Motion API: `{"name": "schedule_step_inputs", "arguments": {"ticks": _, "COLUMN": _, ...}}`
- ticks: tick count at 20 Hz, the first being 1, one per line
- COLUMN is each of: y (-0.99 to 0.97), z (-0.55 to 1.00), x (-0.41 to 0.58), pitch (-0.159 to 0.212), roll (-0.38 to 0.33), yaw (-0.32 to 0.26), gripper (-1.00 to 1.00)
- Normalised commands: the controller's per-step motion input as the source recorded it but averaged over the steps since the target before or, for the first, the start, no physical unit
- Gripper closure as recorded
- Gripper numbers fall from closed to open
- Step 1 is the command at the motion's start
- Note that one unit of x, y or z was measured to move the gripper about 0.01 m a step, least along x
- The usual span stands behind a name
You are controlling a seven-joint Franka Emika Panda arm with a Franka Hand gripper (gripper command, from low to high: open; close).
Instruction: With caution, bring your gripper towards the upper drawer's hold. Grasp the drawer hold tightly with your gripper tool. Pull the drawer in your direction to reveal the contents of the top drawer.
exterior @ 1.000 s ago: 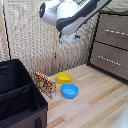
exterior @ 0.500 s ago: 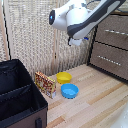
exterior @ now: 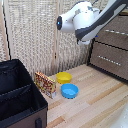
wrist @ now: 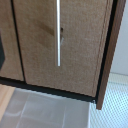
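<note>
Jaws: not visible in either view; opening cannot be told, nothing seen held.
Drawer hold [wrist: 58,32]: silver bar centred on the top drawer [wrist: 85,45], directly ahead in my wrist view.
Advice: keep the bar centred, advance slowly, close across it, then pull straight back.

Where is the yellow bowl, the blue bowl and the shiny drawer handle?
yellow bowl [exterior: 64,77]: exterior view, on its inside.
blue bowl [exterior: 69,91]: exterior view, on its inside.
drawer hold [wrist: 58,35]: wrist view, midway along the silver bar.
</note>
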Motion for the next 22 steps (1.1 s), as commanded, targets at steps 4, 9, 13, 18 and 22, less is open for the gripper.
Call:
{"name": "schedule_step_inputs", "arguments": {"ticks": 4, "y": -0.72, "z": -0.05, "x": -0.317, "pitch": -0.022, "roll": -0.160, "yaw": 0.074, "gripper": -1.00}}
{"name": "schedule_step_inputs", "arguments": {"ticks": 9, "y": -0.62, "z": -0.10, "x": -0.183, "pitch": -0.044, "roll": -0.096, "yaw": 0.106, "gripper": -1.00}}
{"name": "schedule_step_inputs", "arguments": {"ticks": 13, "y": -0.64, "z": 0.00, "x": -0.096, "pitch": -0.068, "roll": -0.011, "yaw": 0.087, "gripper": -1.00}}
{"name": "schedule_step_inputs", "arguments": {"ticks": 18, "y": -0.58, "z": -0.10, "x": -0.048, "pitch": -0.034, "roll": -0.031, "yaw": 0.093, "gripper": -1.00}}
{"name": "schedule_step_inputs", "arguments": {"ticks": 22, "y": -0.38, "z": -0.21, "x": 0.000, "pitch": 0.000, "roll": -0.039, "yaw": 0.105, "gripper": 1.00}}
